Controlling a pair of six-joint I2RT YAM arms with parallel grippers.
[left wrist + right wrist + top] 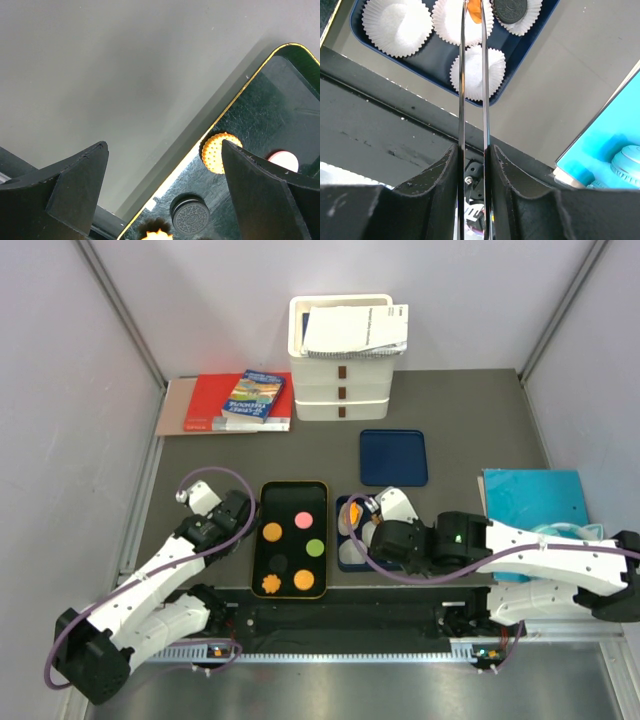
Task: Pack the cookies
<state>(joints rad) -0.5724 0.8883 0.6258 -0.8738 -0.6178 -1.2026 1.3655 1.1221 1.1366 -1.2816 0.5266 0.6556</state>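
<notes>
The right gripper is closed on tweezers. Straight ahead, at their far tips, an orange cookie is pinched just over a paper cup in the blue tray. The left gripper is spread wide, empty.

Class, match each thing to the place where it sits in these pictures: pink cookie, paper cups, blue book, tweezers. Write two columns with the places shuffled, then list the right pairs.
Things
1. pink cookie
2. paper cups
3. blue book
4. tweezers

Places
A. clamped in the right gripper
B. on the red folder
C. in the small blue tray
D. on the black tray

Pairs: 1-D, 2-C, 3-B, 4-A
</notes>
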